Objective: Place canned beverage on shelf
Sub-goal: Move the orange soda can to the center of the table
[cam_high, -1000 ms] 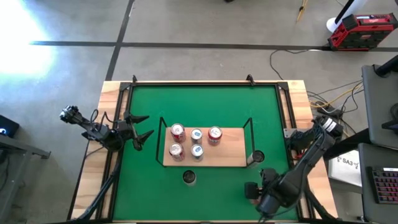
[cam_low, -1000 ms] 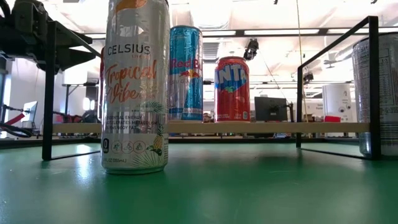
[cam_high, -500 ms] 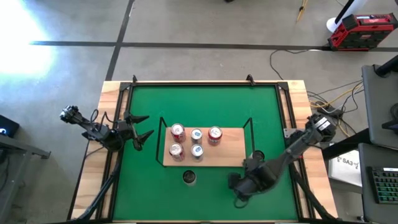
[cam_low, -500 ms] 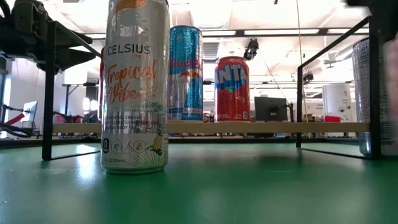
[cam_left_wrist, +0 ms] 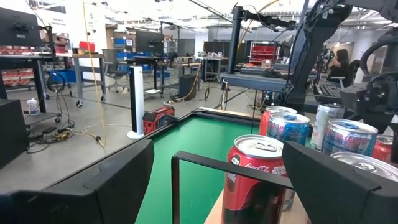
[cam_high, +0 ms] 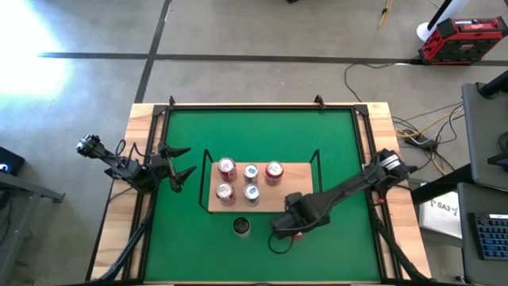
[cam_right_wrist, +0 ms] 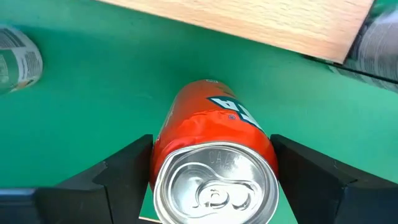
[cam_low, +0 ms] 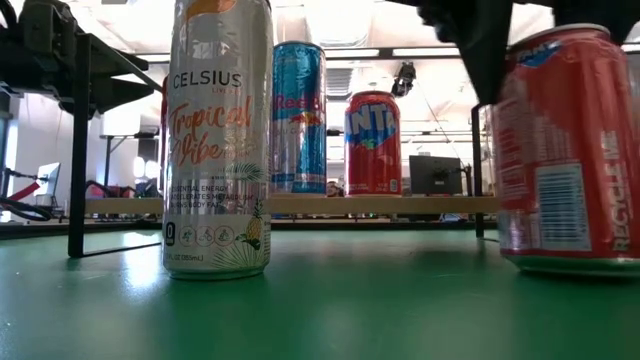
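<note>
My right gripper (cam_high: 288, 226) is shut on a red canned beverage (cam_right_wrist: 211, 134), which stands out large at the right of the low view (cam_low: 565, 150). It sits over the green mat, just near of the shelf (cam_high: 298, 195), a light-wood board in a black wire frame. Several cans (cam_high: 250, 181) stand on the shelf. A tall Celsius can (cam_high: 241, 226) stands on its base on the mat, left of the red can. My left gripper (cam_high: 181, 163) waits open and level at the table's left side. My right gripper pinches the red can's upper wall just below the rim (cam_right_wrist: 163, 163) between its two fingers (cam_right_wrist: 124, 177), one on either side. The fingers come from above, pointing down. The can is upright, its base just above the mat.
A grey can (cam_right_wrist: 380, 37) stands on the mat at the shelf's right end. The shelf's upright wire ends (cam_low: 482, 160) rise beside the red can. Open green mat (cam_high: 262, 131) lies on the far side of the shelf.
My right gripper has carried the red can from the table's near right corner toward the left, along the shelf's near side, rolling its wrist on the way. The can stays upright and has come into the low view from the right.
</note>
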